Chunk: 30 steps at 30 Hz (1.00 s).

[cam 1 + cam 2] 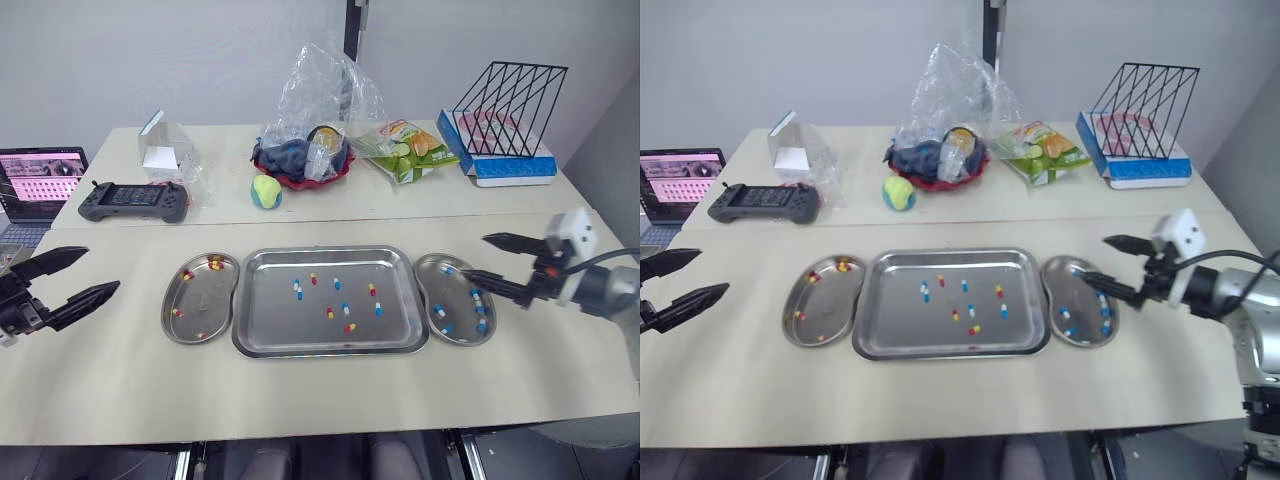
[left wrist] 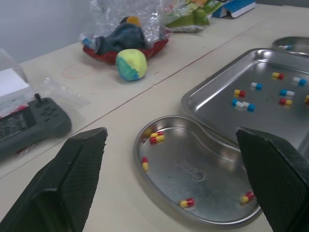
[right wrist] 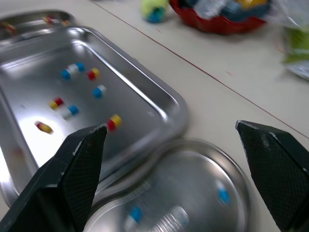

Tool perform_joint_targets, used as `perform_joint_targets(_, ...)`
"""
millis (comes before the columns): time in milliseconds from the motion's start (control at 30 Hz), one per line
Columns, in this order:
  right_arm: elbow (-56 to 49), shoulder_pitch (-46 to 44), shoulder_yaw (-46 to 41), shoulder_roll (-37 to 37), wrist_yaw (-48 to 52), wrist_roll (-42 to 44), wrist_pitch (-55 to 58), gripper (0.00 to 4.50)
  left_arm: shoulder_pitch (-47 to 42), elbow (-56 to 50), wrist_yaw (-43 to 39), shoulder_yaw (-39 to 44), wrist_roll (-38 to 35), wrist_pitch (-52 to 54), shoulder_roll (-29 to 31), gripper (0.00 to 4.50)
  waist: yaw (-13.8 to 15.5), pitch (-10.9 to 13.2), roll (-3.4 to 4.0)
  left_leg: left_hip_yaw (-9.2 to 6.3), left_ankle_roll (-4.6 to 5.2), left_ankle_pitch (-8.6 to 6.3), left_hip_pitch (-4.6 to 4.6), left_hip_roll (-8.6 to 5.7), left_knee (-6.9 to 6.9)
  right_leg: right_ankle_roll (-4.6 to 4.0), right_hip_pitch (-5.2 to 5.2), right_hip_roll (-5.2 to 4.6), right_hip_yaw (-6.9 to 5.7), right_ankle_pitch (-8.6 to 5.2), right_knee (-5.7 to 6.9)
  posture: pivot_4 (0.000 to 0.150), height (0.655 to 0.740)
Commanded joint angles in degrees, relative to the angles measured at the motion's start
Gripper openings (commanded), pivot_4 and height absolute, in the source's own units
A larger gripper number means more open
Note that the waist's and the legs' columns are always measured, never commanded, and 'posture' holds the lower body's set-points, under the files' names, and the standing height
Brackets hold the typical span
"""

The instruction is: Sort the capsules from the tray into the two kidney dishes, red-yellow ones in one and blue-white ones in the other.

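At the far left, the left black two-finger gripper [image 1: 100, 270] is held wide open over the pale surface [image 1: 320, 392], well apart from the tray. Next comes the shiny steel kidney dish on the left [image 1: 205, 300], with red-yellow capsules in it. Then comes the flat steel tray [image 1: 280, 322], where small capsules [image 1: 345, 308] are scattered (both colours mixed). The steel kidney dish on the right [image 1: 457, 300] holds blue-white ones. The right black gripper [image 1: 474, 255] is held open over it. The tray lies just to its left, so this arm is judged nearer.

Right gripper [image 1: 1096, 258], fingers spread, over the right kidney dish [image 1: 1083, 303] with blue-white capsules [image 1: 1065, 312], beside the tray [image 1: 895, 325]
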Motion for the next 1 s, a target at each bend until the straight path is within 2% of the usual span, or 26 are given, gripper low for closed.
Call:
perform_joint_targets(33, -5.0, -2.1, 0.4, 0.3, -2.7, 3.2, 5.8, 4.5, 0.0, -3.6, -0.5, 0.6, -2.7, 1.9, 0.4, 4.48, 0.1, 0.0, 0.0, 0.01, 0.0, 0.0, -0.01, 0.0, 0.0, 0.0, 0.0, 0.0, 0.0, 0.0, 0.0, 0.15, 0.74)
perform_joint_targets(167, -12.4, -7.3, 9.2, 5.1, -7.0, 3.7, 12.4, 4.5, 0.7, -11.4, -0.6, -1.2, -5.7, 5.8, 0.4, 4.48, 0.2, 0.0, -0.02, 0.01, 0.02, -0.01, -0.02, 0.02, 0.0, -0.01, 0.0, 0.0, -0.02, 0.01, -0.05, 0.15, 0.74)
perform_joint_targets(333, -17.6, -9.7, 21.9, 13.6, -17.9, -6.3, 13.5, 4.5, 1.5, -14.4, 0.1, -0.5, -6.4, 7.2, 0.3, 4.48, -0.1, 0.0, -0.03, 0.05, -0.15, 0.03, -0.06, 0.27, -0.06, -0.2, -0.28, 0.31, 0.01, 0.1, 0.02, 0.15, 0.74)
perform_joint_targets(567, -13.5, -14.3, 32.3, 26.5, -29.4, -15.3, 17.2, 4.5, 2.8, -16.8, 0.3, -0.4, -7.2, 7.7, 0.0, 4.48, -0.1, 0.0, -0.04, 0.22, -0.64, 0.3, -0.25, 0.4, -0.06, -0.38, -0.6, 0.44, 0.02, 0.21, 0.04, 0.15, 0.74)
perform_joint_targets(633, -12.0, -15.9, 35.5, 27.9, -32.3, -19.4, 19.1, 4.5, 3.3, -17.1, 0.4, -0.2, -7.1, 7.5, -0.3, 4.48, -0.2, 0.0, -0.04, 0.22, -0.68, 0.31, -0.25, 0.44, -0.06, -0.42, -0.62, 0.51, 0.02, 0.23, 0.05, 0.15, 0.74)
perform_joint_targets(700, -10.5, -17.5, 37.1, 29.3, -34.5, -22.2, 20.4, 4.5, 3.8, -17.2, 0.4, -0.1, -7.0, 7.2, -0.5, 4.48, -0.1, 0.0, -0.04, 0.22, -0.72, 0.33, -0.25, 0.46, -0.07, -0.46, -0.64, 0.56, 0.03, 0.25, 0.04, 0.15, 0.74)
perform_joint_targets(800, -8.4, -20.5, 36.2, 33.2, -34.4, -20.1, 26.7, 4.5, 4.4, -17.1, 0.2, -0.1, -6.6, 6.6, -0.5, 4.48, -0.3, 0.0, -0.04, 0.23, -0.74, 0.34, -0.25, 0.52, -0.06, -0.5, -0.65, 0.63, 0.06, 0.28, 0.04, 0.15, 0.74)
perform_joint_targets(1000, -7.9, -21.8, 36.2, 36.6, -35.8, -21.0, 29.1, 4.5, 5.4, -17.0, 0.0, 1.0, -6.8, 6.9, -0.2, 4.48, -0.6, 0.0, -0.04, 0.22, -0.76, 0.33, -0.25, 0.66, -0.15, -0.58, -0.73, 0.81, 0.06, 0.32, 0.04, 0.15, 0.74)
